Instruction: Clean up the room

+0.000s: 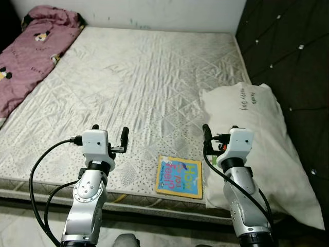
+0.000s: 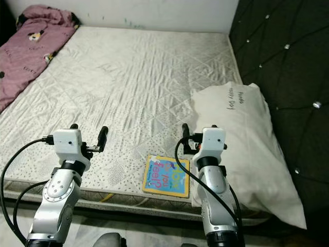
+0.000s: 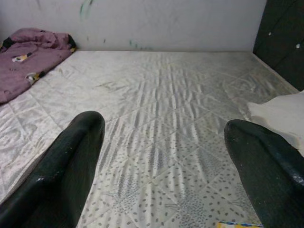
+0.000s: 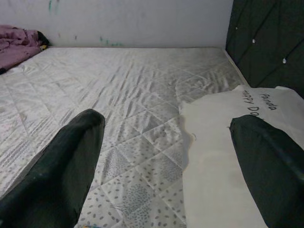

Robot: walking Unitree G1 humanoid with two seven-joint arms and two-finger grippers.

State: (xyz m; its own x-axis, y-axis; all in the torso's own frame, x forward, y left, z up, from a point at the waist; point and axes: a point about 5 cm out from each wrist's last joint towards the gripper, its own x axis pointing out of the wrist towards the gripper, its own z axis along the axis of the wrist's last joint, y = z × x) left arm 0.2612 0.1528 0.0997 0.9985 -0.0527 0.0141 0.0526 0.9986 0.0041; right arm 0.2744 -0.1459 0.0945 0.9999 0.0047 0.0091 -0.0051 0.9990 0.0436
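A colourful children's book (image 1: 179, 176) lies flat on the quilted white mattress (image 1: 139, 77), close to its front edge. To its right a white pillow (image 1: 257, 139) with handwriting on it rests against the dark headboard side. A crumpled pink blanket (image 1: 31, 51) with cartoon prints is heaped at the far left corner. My left gripper (image 1: 110, 129) hovers open over the front of the mattress, left of the book. On the other side of the book my right gripper (image 1: 220, 131) stands open at the pillow's near left edge. Neither holds anything.
A dark tufted headboard (image 1: 293, 46) runs along the right side. A white wall (image 1: 154, 10) closes off the far end of the bed. The pillow (image 4: 223, 156) overhangs the mattress's front right corner.
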